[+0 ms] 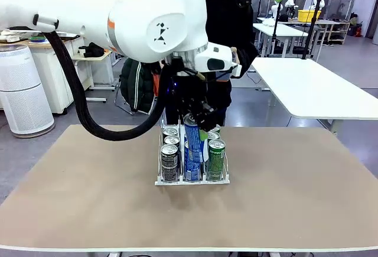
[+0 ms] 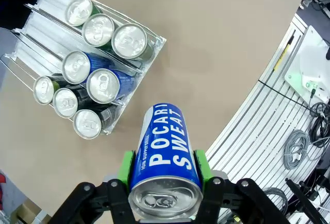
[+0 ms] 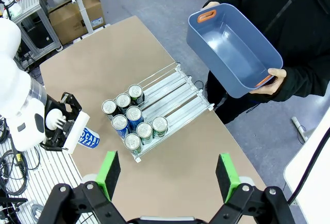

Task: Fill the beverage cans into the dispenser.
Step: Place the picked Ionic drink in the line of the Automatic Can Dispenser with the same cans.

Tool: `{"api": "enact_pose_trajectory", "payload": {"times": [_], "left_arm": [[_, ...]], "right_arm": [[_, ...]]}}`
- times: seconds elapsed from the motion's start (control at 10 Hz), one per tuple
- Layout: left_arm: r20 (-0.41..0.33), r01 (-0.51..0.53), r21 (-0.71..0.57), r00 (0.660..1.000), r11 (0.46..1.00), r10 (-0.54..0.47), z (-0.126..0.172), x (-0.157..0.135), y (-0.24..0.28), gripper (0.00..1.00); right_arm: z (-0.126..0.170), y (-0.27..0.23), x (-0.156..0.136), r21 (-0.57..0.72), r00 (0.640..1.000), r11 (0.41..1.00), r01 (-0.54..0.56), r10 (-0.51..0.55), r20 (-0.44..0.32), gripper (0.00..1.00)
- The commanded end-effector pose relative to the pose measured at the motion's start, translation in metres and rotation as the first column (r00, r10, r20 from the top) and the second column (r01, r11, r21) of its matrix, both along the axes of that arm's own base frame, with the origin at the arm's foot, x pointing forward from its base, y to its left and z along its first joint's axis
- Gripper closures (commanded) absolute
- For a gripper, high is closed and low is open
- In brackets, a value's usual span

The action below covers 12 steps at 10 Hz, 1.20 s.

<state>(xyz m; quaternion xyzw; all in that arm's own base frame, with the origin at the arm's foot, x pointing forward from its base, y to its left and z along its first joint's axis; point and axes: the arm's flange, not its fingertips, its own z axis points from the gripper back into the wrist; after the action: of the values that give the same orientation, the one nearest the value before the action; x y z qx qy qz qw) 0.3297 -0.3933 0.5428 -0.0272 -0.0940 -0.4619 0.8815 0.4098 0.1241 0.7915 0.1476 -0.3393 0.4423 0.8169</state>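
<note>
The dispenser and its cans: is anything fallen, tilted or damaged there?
Nothing stands out. Eight cans stand upright in the dispenser, none tipped or dented. The left gripper holds one more blue can near the rack.

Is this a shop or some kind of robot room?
Probably a robot lab or workshop, not a shop. A big white robot arm works over a brown table, plain white work tables stand behind, and loose grey cables lie beside a mounting rail.
</note>
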Motion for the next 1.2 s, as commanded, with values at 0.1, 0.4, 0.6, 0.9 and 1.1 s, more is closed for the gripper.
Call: {"api": "enact_pose_trajectory", "payload": {"times": [0.1, 0.4, 0.6, 0.9, 1.1], "left_arm": [[-0.009, -0.009, 0.018, 1.0, 1.0, 0.009, -0.016, 0.004, 0.002, 0.43], [-0.034, -0.001, 0.018, 0.999, 1.0, 0.001, -0.018, 0.005, -0.001, 0.43], [-0.034, -0.001, 0.018, 0.999, 1.0, 0.001, -0.018, 0.005, -0.001, 0.43], [-0.011, -0.083, 0.078, 0.996, 0.993, 0.085, -0.031, 0.017, -0.017, 0.43], [-0.004, -0.104, 0.076, 0.994, 0.992, 0.105, -0.037, 0.018, -0.018, 0.43]], "right_arm": [[-0.001, 0.0, 0.001, 0.012, 1.0, 1.0, 0.001, -0.001, -0.002, 0.01], [-0.001, 0.0, 0.001, 0.012, 1.0, 1.0, 0.001, -0.001, -0.002, 0.01], [-0.001, 0.0, 0.001, 0.012, 1.0, 1.0, 0.001, -0.001, -0.002, 0.01], [-0.001, 0.0, 0.001, 0.012, 1.0, 1.0, 0.001, -0.001, -0.002, 0.01], [-0.001, 0.0, 0.001, 0.012, 1.0, 1.0, 0.001, -0.001, -0.002, 0.01]]}}
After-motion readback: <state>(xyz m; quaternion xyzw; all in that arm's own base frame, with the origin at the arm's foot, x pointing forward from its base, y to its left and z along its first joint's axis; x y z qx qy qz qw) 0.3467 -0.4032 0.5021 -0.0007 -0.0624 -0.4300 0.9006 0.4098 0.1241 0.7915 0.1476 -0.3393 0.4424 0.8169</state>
